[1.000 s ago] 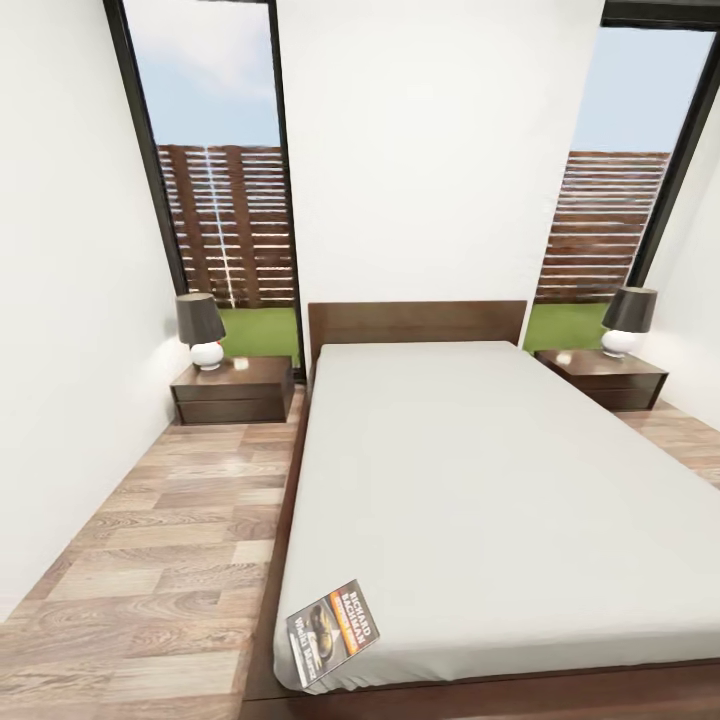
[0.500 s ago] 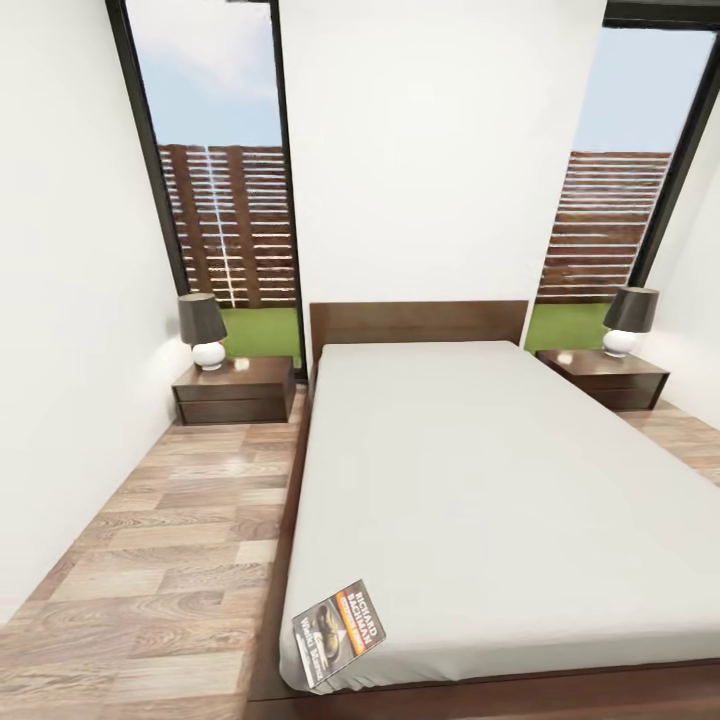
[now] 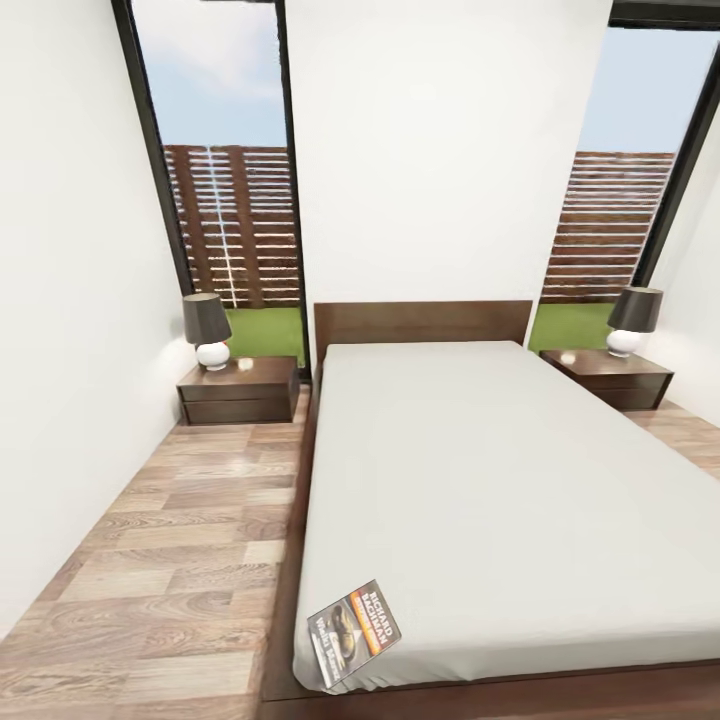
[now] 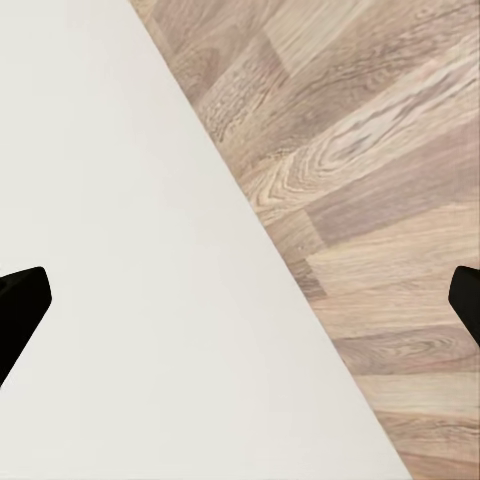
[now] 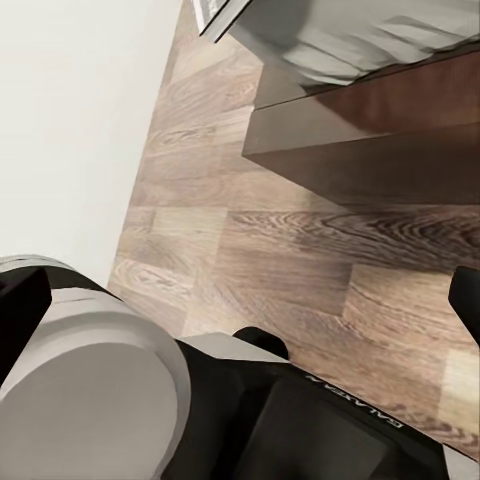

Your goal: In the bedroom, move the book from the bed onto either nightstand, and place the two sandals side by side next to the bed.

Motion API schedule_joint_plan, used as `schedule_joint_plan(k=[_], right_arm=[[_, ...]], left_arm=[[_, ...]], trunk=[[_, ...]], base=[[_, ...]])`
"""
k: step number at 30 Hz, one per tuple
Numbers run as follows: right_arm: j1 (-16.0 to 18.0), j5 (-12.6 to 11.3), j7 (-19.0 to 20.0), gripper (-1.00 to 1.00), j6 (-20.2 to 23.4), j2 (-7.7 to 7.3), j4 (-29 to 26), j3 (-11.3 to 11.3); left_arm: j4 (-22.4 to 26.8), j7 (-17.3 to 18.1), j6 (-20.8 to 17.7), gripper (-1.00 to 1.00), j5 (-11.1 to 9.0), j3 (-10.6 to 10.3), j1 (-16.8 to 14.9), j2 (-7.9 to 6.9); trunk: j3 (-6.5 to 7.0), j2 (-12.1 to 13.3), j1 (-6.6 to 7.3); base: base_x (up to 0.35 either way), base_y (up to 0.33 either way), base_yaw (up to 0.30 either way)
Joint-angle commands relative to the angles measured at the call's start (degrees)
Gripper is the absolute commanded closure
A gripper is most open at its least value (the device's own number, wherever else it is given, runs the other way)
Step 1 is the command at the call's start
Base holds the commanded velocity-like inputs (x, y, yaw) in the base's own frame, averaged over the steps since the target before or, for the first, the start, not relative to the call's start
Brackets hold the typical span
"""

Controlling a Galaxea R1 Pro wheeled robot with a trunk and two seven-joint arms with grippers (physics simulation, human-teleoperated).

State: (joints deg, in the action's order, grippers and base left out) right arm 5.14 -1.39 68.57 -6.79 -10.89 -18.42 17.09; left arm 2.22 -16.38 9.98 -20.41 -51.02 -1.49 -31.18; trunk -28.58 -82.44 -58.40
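Observation:
The book (image 3: pixel 353 630), dark with an orange band and white lettering, lies flat on the near left corner of the bed (image 3: pixel 500 470). One dark brown nightstand (image 3: pixel 240 392) stands left of the headboard, another nightstand (image 3: pixel 610 378) to its right. The sandals are out of view. In the left wrist view my left gripper (image 4: pixel 240 305) is open, its black fingertips (image 4: pixel 20 305) wide apart over the white wall and plank floor. The right wrist view has my right gripper (image 5: pixel 240 310) open above the floor, near the bed's wooden frame corner (image 5: pixel 330 140).
Each nightstand carries a white lamp with a dark shade, the left lamp (image 3: pixel 207 330) and the right lamp (image 3: pixel 633 320). A strip of plank floor (image 3: pixel 170 560) runs between the left wall and the bed. My own grey and black body (image 5: pixel 100 400) sits under the right gripper.
The whole head picture has shifted slightly rightward, so the camera has moved. The book, bed and nightstands lie as before.

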Motion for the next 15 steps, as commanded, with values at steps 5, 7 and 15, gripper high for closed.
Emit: schedule_joint_plan(k=[5,7,15], right_arm=[[0.04,0.02,0.21,-1.00,-0.37,-0.05,0.10,0.13],[0.05,0.01,0.21,-1.00,-0.33,-0.11,0.08,0.13],[0.18,-0.02,0.52,-1.00,0.12,-0.44,0.00,0.20]], left_arm=[[0.07,-0.18,0.07,-1.00,-0.50,-0.49,-0.01,-0.02],[0.07,-0.20,0.09,-1.00,-0.49,-0.49,-0.01,-0.02],[0.07,-0.19,0.08,-1.00,-0.44,-0.49,0.04,-0.02]], trunk=[[-0.06,-0.03,0.00],[-0.06,-0.03,0.00],[-0.06,-0.03,0.00]], base=[[0.000,0.147,0.000],[0.000,0.089,0.000],[0.000,0.044,0.000]])
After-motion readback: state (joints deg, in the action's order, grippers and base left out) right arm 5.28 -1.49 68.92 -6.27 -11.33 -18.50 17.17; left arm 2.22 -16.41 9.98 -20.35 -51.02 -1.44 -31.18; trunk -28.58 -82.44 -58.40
